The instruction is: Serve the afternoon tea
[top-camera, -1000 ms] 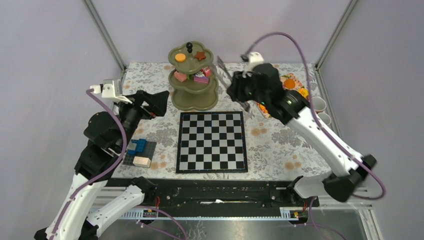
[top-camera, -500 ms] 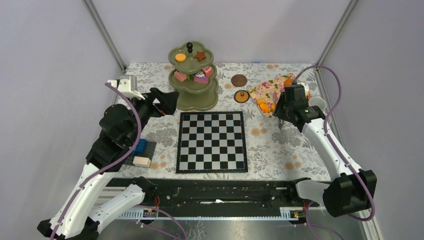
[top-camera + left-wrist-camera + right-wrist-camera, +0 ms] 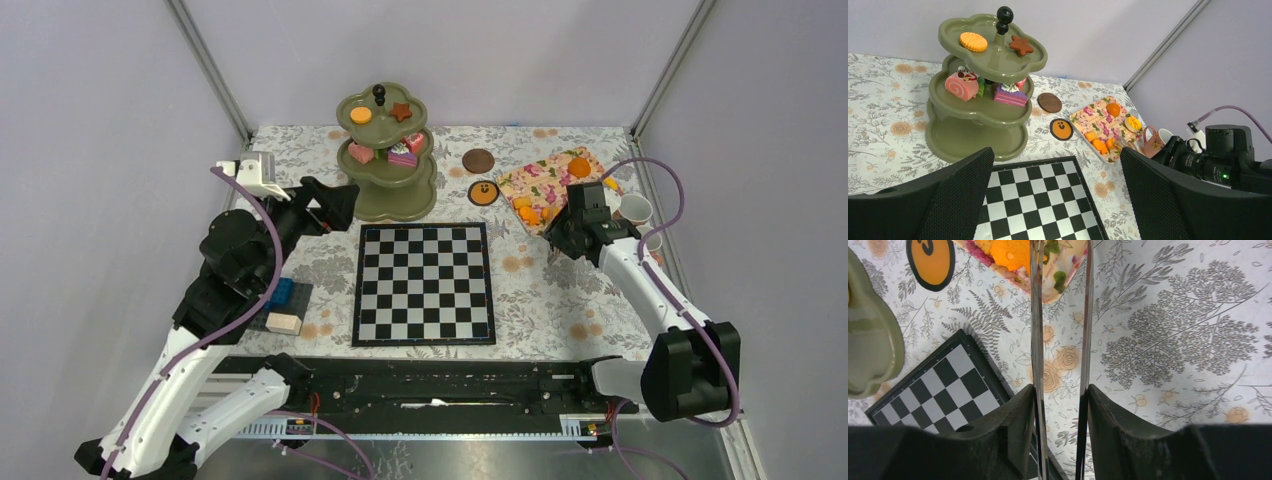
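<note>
While the right end effector [image 3: 1060, 400] clamps a pair of metal tongs [image 3: 1035, 330] by their handles, the blades reach over the near corner of the flowered tray [image 3: 548, 178]. They pass right beside an orange pastry [image 3: 1009, 250], and their tips run out of the wrist view. The left end effector [image 3: 1056, 152] is spread wide with nothing in it, hovering near the green stand [image 3: 973, 145]. That stand is at the back of the bench [image 3: 560, 300], with pastries on its top and middle tiers and its bottom tier bare. More pastries lie on the tray, and the two cups [image 3: 634, 208] sit just to its right.

The likely trouble is the pick itself. Thin, slick blades on a small rounded pastry may pinch off-centre and flick it onto the bench, or close on nothing. If the tips come down too low, they could catch the tray's rim and shove it into the cups. On the carry to the stand, a weak pinch may drop the pastry. Such a long tool, swung wide, could also knock the stand or meet the left arm beside it.
</note>
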Tool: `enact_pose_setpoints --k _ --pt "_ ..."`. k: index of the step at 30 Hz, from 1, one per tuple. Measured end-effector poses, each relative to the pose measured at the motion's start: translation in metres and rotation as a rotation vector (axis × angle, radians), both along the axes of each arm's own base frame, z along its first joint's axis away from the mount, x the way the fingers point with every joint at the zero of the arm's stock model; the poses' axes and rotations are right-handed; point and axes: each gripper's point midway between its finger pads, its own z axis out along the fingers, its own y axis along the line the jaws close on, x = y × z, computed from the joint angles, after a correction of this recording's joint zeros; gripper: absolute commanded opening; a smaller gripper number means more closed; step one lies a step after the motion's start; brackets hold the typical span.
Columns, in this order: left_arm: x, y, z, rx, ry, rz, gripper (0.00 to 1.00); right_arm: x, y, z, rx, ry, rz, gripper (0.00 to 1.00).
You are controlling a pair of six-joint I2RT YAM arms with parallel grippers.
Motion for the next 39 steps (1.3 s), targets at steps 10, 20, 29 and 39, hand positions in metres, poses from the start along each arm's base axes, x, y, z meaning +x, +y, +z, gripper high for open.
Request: enact_pose_setpoints --k 10,20,29,39 --pt "-0.002 0.001 0.002 -0.008 -0.006 -0.001 0.99 0.014 0.015 -0.011 0.092 -0.001 -0.016 0.48" --pt "-0.004 0.002 0.004 -0.011 -0.011 -0.002 0.99 0.024 0.019 -0.028 0.109 0.024 -0.03 0.42" --pt "-0.007 0.004 0.007 -0.019 -0.021 -0.001 0.99 0.021 0.024 -0.036 0.113 0.057 0.022 0.34" --pt "-0.004 -0.001 0.0 -0.013 -0.001 -0.011 0.99 0.017 0.009 -0.005 -0.023 -0.014 0.14 0.18"
